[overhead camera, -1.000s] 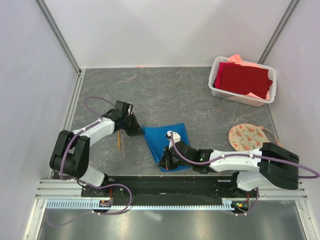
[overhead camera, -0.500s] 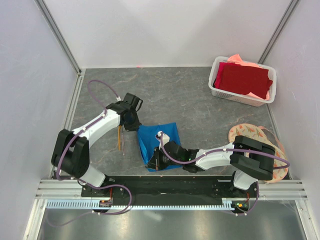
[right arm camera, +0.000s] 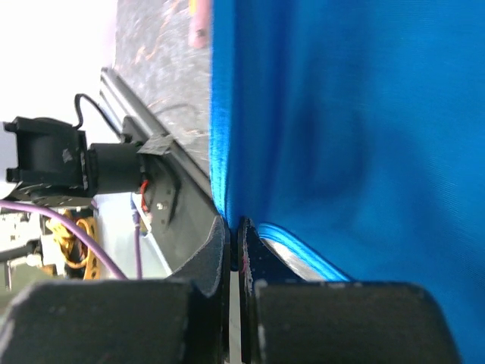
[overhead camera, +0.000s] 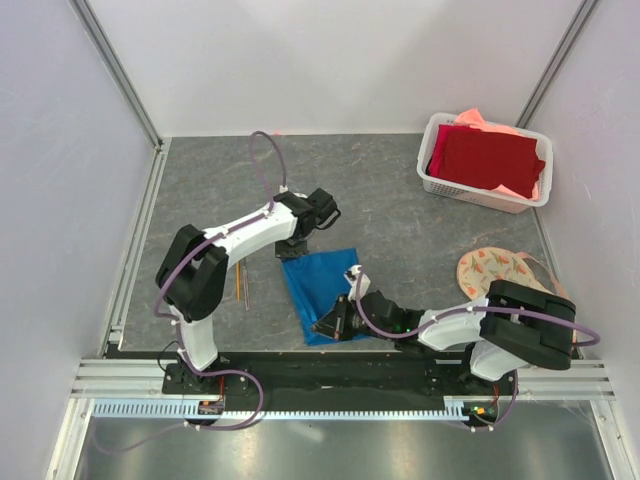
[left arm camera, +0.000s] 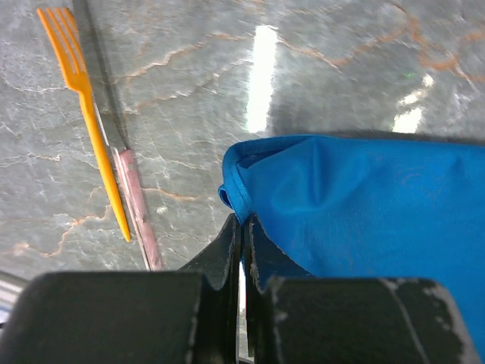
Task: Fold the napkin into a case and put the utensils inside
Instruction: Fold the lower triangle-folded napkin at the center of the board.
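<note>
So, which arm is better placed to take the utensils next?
Probably left. The utensils lie on the left of the napkin, close to the left gripper. The right gripper pinches the napkin's near edge, farther away.

No readable text, label, brand, number or sign in any of the three views. On the round mat [overhead camera: 495, 272], right side of the top view, there is a printed orange-and-green motif only, no letters. The napkin [left arm camera: 364, 205], the fork [left arm camera: 102, 155] at upper left of the left wrist view, and the white basket [overhead camera: 470, 193] at upper right of the top view all show plain surfaces.
</note>
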